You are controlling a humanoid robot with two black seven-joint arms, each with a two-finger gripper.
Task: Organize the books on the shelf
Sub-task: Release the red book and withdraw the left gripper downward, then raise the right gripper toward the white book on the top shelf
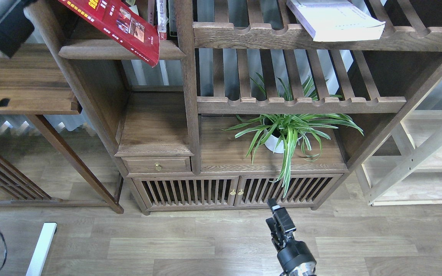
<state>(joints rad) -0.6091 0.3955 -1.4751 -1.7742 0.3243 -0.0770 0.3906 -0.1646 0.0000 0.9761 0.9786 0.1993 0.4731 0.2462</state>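
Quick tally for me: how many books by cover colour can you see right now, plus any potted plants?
Red book: 1
White book: 1
Potted plant: 1
Total: 3
A few upright spines behind the red book are cut off; not counted.

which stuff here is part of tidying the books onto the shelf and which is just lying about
Job things: dark red book overhanging the solid wooden shelf; white book on the slatted shelf.

Lying about: potted spider plant, small drawer, slatted cabinet doors, side table.
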